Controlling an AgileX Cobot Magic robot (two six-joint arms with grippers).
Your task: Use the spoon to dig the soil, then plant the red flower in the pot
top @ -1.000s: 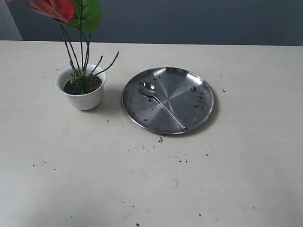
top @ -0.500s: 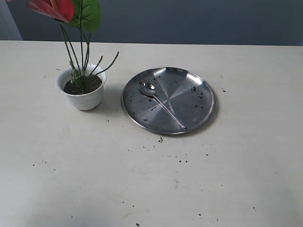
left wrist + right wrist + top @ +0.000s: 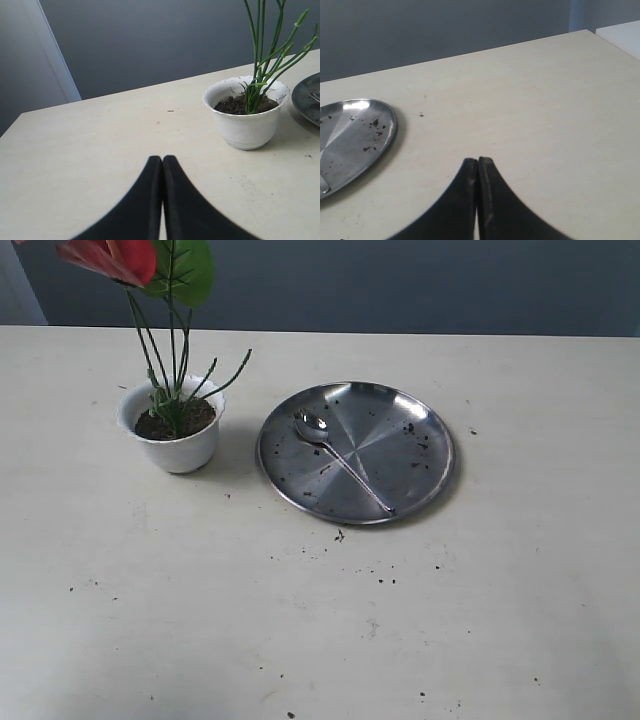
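While sitting on the pale table [image 3: 200, 620], standing upright at the left of the exterior view: the white pot [image 3: 178, 445], holding dark soil [image 3: 176, 421] up near its wavy rim. Rising out of that soil: the thin green stems of the red flower [image 3: 112, 258], its bloom and green leaf partly cut off by the top edge. Lying just beside the pot, to its right: a round steel plate [image 3: 420, 465], flecked with crumbs of soil. Resting across the plate: the spoon [image 3: 340, 460], head toward the pot, handle pointing away. Lying scattered on the table in front of the plate: more dark crumbs. Hanging over bare table short of the pot: the left gripper [image 3: 162, 161], fingers pressed together, holding nothing. Hanging short of the plate, off to its right: the right gripper [image 3: 477, 162], likewise closed and empty.
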